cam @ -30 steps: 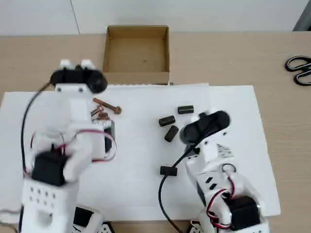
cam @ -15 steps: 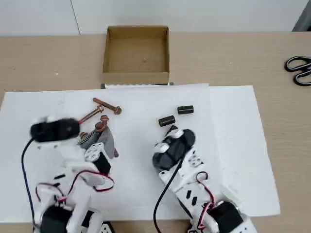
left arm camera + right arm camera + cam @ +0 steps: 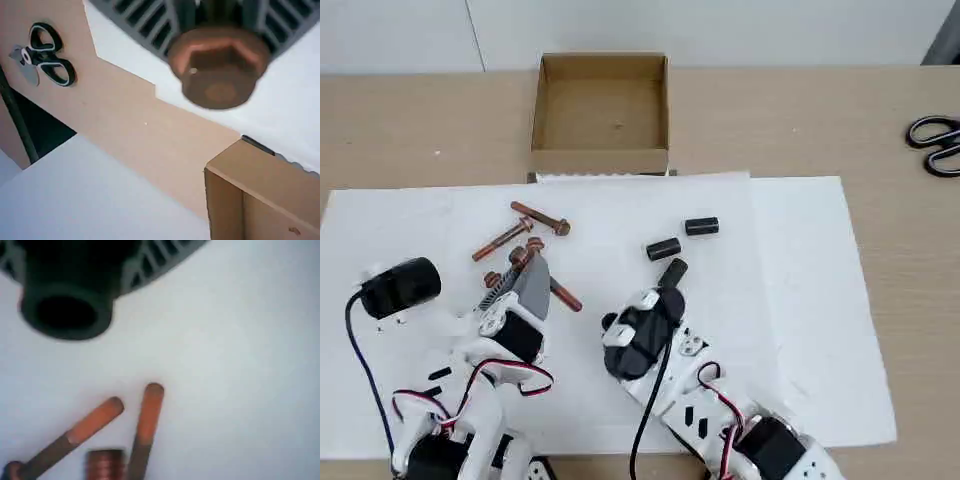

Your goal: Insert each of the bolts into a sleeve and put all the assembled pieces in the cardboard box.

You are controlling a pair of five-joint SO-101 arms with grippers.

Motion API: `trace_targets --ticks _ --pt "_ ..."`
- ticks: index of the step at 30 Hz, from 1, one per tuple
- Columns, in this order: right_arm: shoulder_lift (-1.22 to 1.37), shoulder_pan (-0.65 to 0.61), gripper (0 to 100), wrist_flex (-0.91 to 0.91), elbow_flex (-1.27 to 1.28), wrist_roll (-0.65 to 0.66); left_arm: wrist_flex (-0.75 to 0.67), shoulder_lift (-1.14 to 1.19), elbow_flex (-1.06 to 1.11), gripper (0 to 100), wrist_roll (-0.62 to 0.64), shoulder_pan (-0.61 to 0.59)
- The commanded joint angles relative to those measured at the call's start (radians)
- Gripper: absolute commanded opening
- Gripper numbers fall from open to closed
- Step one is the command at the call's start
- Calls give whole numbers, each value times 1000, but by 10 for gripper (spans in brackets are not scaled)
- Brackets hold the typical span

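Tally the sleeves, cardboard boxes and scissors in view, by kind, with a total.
sleeves: 4
cardboard box: 1
scissors: 1
Total: 6

Bright, even light covers the table (image 3: 820,120); the white paper (image 3: 800,300) looks pale, with only soft, faint shadows.

The cardboard box (image 3: 600,160) sits on the table (image 3: 420,120) just behind the far edge of the paper sheet (image 3: 800,300), near that edge's middle. Scissors (image 3: 935,145) lie at the table's right edge. On the sheet, the bolts (image 3: 540,218) lie in the left half and the sleeves (image 3: 701,227) near the centre, to the right of the bolts.
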Motion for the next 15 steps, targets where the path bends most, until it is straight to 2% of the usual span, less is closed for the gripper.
trace_targets --ticks 1,7,11,15 --pt "-12 -21 3 -27 -12 -6 -84 -11 24 6 9 3" --pt "-8 -18 3 -18 -8 -6 -167 -11 62 6 -6 64" --pt "-2 -18 3 -7 -8 -8 -169 -11 84 6 -98 149" --pt "-7 -16 3 33 -6 -9 -173 -11 91 6 -149 181"
